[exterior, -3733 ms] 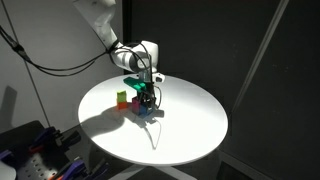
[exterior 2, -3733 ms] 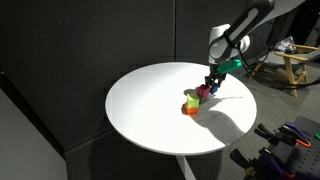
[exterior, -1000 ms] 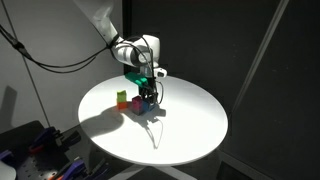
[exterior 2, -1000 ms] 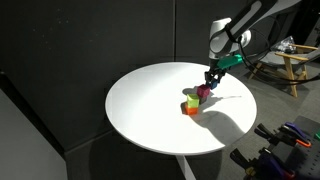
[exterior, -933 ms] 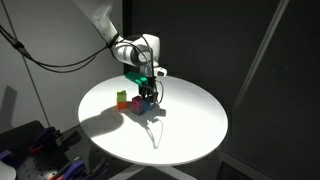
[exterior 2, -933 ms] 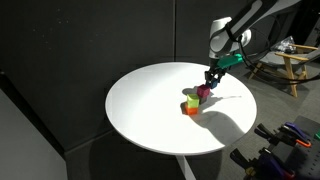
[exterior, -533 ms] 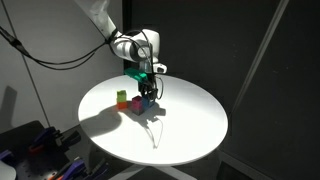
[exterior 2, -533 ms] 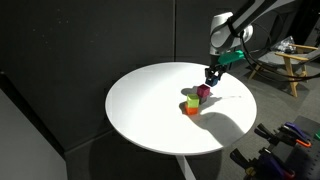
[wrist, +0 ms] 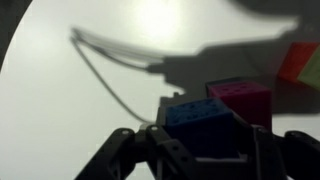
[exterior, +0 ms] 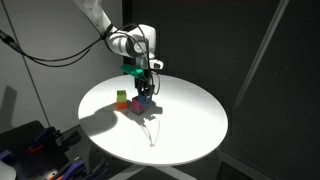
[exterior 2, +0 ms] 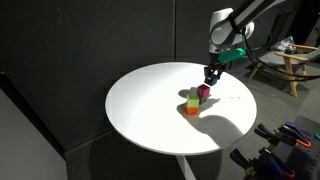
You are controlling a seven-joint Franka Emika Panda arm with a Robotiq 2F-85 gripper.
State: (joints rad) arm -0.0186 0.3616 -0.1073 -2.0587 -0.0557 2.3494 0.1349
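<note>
My gripper [wrist: 205,143] is shut on a blue block [wrist: 203,120], which fills the space between the two fingers in the wrist view. Just beyond it, a magenta block [wrist: 243,100] lies on the white round table [wrist: 60,110], and an orange and green block [wrist: 303,62] lies further right. In both exterior views the gripper [exterior: 147,86] [exterior 2: 209,77] hangs a little above the magenta block [exterior: 143,103] [exterior 2: 203,91]. A green block [exterior: 122,97] [exterior 2: 192,98] sits beside the magenta one, with an orange block [exterior 2: 191,108] under or against it.
The thin shadow of a cable [wrist: 110,80] trails across the tabletop [exterior: 190,125] from the blocks toward the near edge. Dark curtains surround the table. A wooden chair [exterior 2: 290,60] and equipment [exterior: 35,150] stand off to the sides.
The arm has risen a little, lifting the gripper and the blue block higher above the magenta block. The blocks on the table have stayed where they were.
</note>
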